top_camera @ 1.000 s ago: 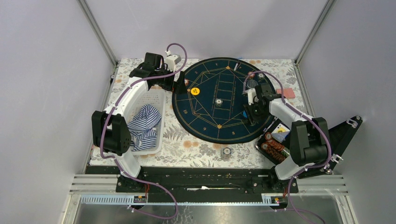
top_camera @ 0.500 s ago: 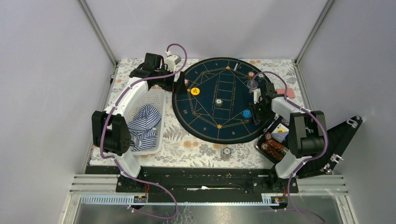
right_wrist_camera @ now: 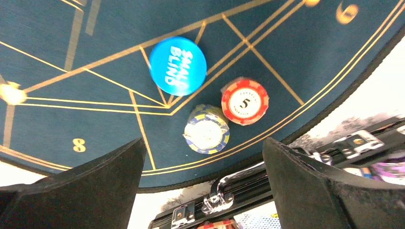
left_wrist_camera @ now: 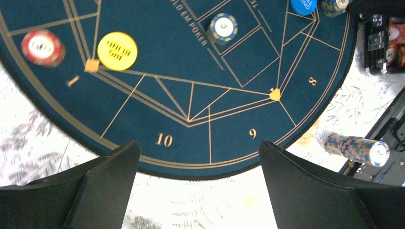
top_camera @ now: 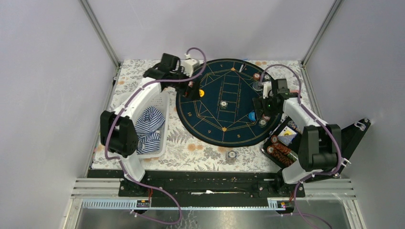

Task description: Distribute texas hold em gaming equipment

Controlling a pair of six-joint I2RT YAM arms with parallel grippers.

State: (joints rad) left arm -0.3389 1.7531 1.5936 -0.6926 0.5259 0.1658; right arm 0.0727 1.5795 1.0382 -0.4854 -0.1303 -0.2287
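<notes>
The round dark blue mat [top_camera: 224, 126] carries the poker pieces. My left gripper [top_camera: 194, 90] hangs open over its left edge, next to the yellow disc [top_camera: 201, 93]. In the left wrist view the yellow disc [left_wrist_camera: 117, 50] and a red chip stack [left_wrist_camera: 42, 46] lie ahead of the open gripper [left_wrist_camera: 197, 145], which holds nothing. My right gripper [top_camera: 264, 109] is open above the mat's right side. Below it sit the blue disc [right_wrist_camera: 177, 66], a red chip stack [right_wrist_camera: 244, 101] and a blue-and-white chip stack [right_wrist_camera: 207, 129], all free of the fingers [right_wrist_camera: 95, 186].
A blue-white chip stack [top_camera: 223, 103] stands mid-mat. Another stack [top_camera: 231, 155] lies on the floral tablecloth near the front. An open black case [top_camera: 279, 145] with chips and cards sits right of the mat. A white basket [top_camera: 160, 102] holding the striped cloth stands left.
My right gripper has opened and pulled back, leaving a chip stack beside the blue disc. The left arm has swung right, over the mat's left edge by the yellow disc.
</notes>
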